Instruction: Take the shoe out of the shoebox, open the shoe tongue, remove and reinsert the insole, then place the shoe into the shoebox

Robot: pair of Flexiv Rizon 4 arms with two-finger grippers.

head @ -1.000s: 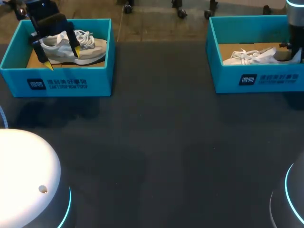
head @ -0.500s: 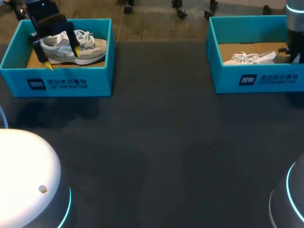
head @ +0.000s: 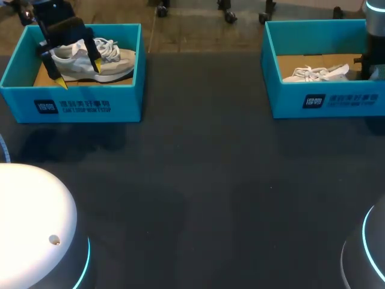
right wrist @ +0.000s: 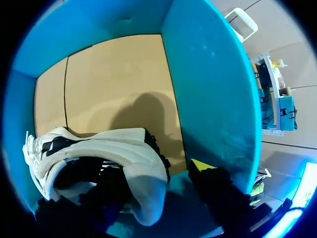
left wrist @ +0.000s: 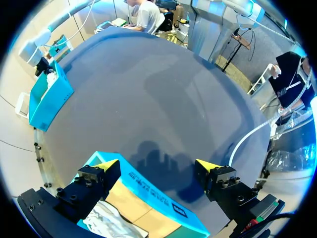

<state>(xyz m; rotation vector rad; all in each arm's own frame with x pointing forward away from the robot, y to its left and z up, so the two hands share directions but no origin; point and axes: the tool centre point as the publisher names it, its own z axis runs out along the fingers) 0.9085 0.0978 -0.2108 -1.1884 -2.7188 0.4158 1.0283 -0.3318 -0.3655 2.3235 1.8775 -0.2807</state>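
Right hand released and straddling heel of white sneaker lying inside teal shoebox; judged light, upper soft and floppy, heel stiffer, so pinch at heel collar.

The left shoebox and right shoebox are turquoise, the left shoe and right shoe white, the table dark grey.

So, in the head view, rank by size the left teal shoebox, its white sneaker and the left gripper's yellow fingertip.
1. left teal cardboard shoebox
2. white lace-up sneaker
3. left gripper's yellow fingertip
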